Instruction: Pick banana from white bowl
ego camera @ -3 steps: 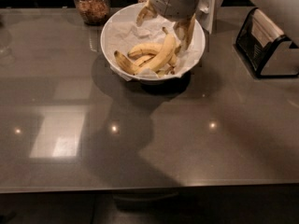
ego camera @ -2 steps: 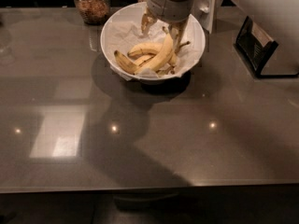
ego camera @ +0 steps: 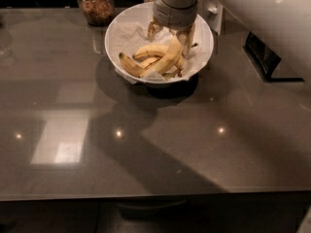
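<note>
Evidently my gripper (ego camera: 171, 35) hung inside the white bowl (ego camera: 109, 40) at the far side, fingers apart astride the banana (ego camera: 164, 62); I judged clamping and lifting not yet done.

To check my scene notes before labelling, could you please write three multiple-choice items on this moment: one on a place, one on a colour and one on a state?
1. Where is the gripper?
A. Above the white bowl
B. At the picture's near edge
C. Far off to the left

2. What colour is the bowl?
A. Black
B. White
C. Red

3. How is the banana placed?
A. Lifted clear of the bowl
B. Lying outside the bowl
C. Lying in the bowl

Answers:
1 A: its spread fingers reach down inside the rim.
2 B: it shows white against the dark table.
3 C: it rests among the other bananas, with its upper end between the fingers.
</note>
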You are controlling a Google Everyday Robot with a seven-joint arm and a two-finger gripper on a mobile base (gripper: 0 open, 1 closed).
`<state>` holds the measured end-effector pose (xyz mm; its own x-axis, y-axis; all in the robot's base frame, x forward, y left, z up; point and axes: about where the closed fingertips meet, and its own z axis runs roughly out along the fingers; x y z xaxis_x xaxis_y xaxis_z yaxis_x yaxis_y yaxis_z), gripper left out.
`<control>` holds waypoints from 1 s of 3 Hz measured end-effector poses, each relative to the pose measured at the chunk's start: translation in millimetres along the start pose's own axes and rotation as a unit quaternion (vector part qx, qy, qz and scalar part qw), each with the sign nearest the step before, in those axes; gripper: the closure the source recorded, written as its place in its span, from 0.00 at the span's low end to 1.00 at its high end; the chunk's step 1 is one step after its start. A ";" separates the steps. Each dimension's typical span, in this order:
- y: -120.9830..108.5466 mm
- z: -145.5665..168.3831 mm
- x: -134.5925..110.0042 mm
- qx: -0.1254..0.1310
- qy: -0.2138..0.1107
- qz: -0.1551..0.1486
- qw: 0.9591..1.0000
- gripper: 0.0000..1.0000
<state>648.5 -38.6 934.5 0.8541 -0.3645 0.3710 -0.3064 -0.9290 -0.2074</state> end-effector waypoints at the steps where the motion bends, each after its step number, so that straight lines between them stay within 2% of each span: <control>1: 5.7 15.3 8.1 -0.014 -0.002 0.004 1.000 0.36; 2: 13.0 29.5 13.3 -0.029 -0.007 0.010 1.000 0.38; 3: 18.5 40.3 14.8 -0.039 -0.013 0.015 0.999 0.54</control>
<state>672.4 -58.6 899.6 0.8543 -0.3916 0.3419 -0.3634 -0.9201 -0.1458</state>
